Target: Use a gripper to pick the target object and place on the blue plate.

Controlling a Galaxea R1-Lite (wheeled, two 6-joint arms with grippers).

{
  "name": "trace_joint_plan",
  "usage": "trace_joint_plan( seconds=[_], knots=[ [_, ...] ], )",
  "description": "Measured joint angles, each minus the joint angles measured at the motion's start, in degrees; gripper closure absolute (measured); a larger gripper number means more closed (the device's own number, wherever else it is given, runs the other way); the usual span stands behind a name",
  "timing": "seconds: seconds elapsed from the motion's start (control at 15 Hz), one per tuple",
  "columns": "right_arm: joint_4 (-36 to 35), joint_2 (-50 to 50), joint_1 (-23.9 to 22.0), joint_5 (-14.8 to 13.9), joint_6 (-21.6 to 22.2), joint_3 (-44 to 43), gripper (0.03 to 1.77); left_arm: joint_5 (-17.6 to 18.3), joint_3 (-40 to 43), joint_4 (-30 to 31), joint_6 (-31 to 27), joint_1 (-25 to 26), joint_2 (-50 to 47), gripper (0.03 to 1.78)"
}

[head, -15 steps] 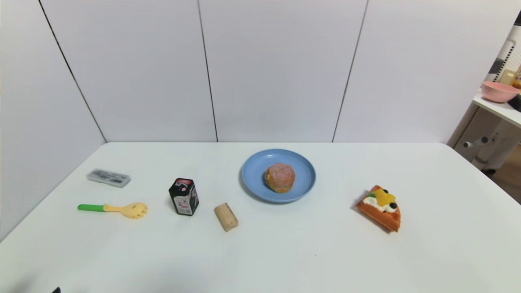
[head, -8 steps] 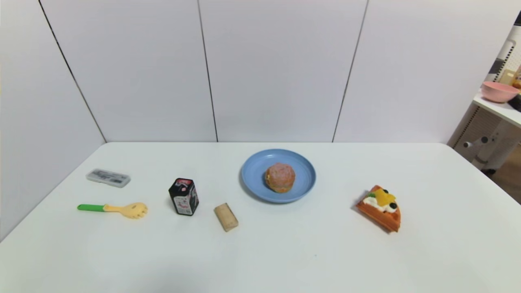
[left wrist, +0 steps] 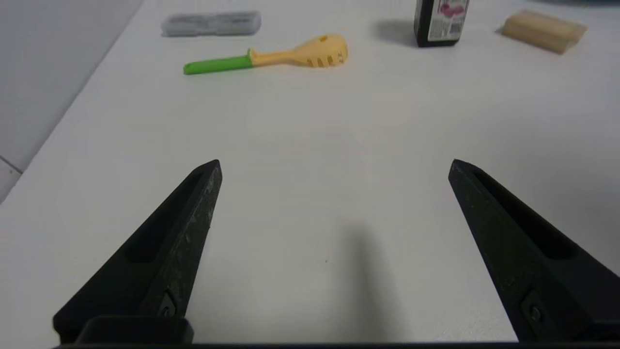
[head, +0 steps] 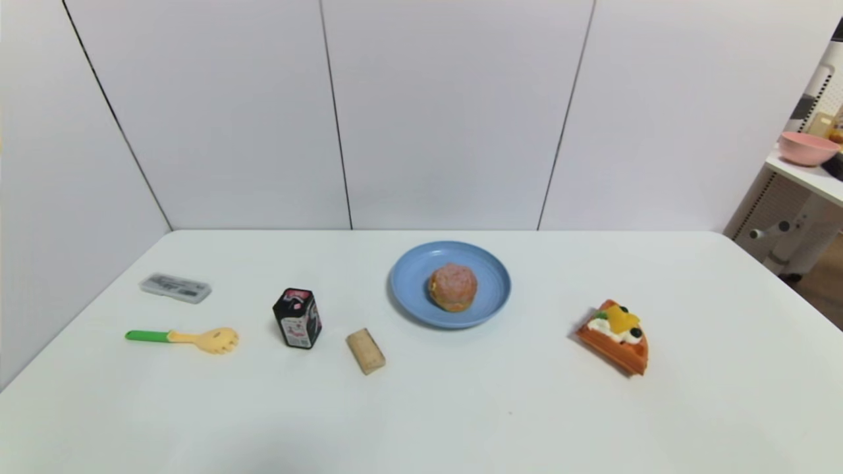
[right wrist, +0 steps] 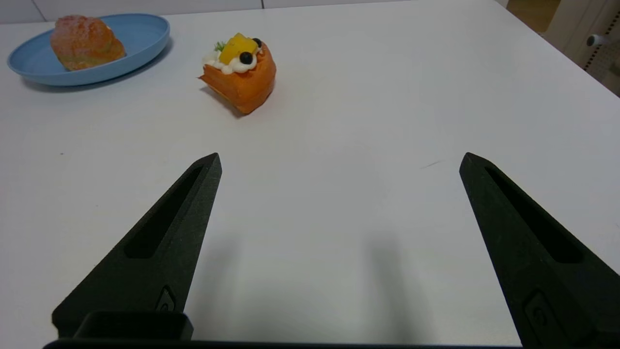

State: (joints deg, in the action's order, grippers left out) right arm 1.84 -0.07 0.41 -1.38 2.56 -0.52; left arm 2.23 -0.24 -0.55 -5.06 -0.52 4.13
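Observation:
The golden-brown cream puff [head: 452,287] with its pinkish top rests in the middle of the blue plate [head: 410,283], at the table's centre back; the right wrist view also shows the cream puff [right wrist: 85,42] lying on the blue plate [right wrist: 140,34]. Neither arm appears in the head view. My left gripper [left wrist: 334,165] hovers open over bare table near the front left, nothing between its fingers. My right gripper [right wrist: 340,160] is open over bare table at the front right, well short of the plate.
An orange waffle wedge with fruit [head: 616,336] lies right of the plate. Left of it lie a tan cork-like block [head: 365,351], a black carton [head: 298,317], a yellow spoon with green handle [head: 188,338] and a grey case [head: 175,288]. A shelf with a pink bowl [head: 806,148] stands far right.
A small dark tip at the bottom left edge of the head view has withdrawn out of sight. Nothing on the table has moved.

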Motion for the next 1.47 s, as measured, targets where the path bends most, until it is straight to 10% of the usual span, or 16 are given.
trace_joint_plan(
  seconds=[1.47],
  knots=[
    [0.0,0.0,0.0,0.0,0.0,0.0,0.10,-2.1,0.1,0.2,4.4,0.3,-4.2,0.12]
  ],
)
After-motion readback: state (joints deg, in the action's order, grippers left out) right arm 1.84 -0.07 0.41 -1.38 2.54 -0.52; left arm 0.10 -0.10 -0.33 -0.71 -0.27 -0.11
